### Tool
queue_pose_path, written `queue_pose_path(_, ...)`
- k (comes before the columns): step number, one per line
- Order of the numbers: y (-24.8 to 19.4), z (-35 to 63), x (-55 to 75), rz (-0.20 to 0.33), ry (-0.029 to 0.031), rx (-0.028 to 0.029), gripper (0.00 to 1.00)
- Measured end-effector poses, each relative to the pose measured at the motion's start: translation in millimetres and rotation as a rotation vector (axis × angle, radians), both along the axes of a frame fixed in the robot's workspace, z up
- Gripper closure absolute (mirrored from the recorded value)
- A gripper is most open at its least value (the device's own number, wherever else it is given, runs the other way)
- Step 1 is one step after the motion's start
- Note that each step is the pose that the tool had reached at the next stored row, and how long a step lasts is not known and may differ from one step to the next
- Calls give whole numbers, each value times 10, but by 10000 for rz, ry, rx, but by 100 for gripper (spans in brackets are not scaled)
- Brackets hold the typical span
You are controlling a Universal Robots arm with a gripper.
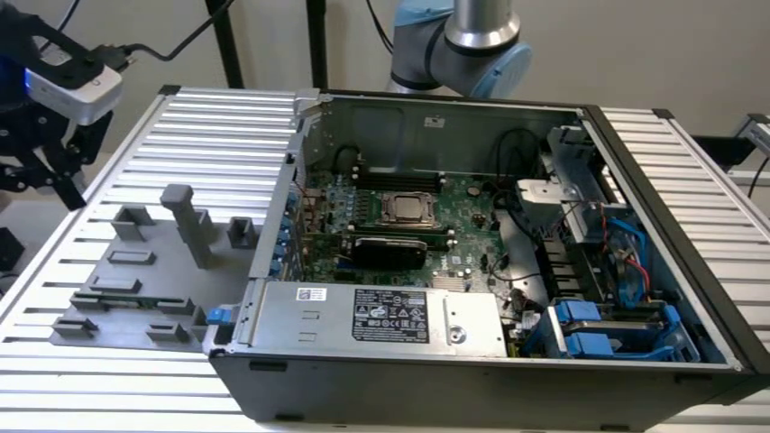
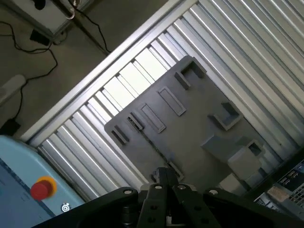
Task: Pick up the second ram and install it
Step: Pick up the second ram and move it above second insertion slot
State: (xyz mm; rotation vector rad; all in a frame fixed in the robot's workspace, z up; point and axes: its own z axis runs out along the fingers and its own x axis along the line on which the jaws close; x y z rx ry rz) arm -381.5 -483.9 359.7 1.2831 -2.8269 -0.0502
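Pincer (image 2: 166, 173) seemingly pressed together, over grey holder plate (image 2: 190, 137) w/ second ram (image 1: 123, 302), PSU label (image 1: 391, 317) unreadable

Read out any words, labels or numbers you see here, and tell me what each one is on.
No text can be read.
Power supply label: print too small to read.
White sticker beside it: too small to read.
Wrist-view label: blurred.

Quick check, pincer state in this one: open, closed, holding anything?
Pincer: cannot be told. It hangs above the grey holder plate.
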Motion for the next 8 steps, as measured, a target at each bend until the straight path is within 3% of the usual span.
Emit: queue_pose_path(8, 0, -46, 0, 1451, -1, 0, 89)
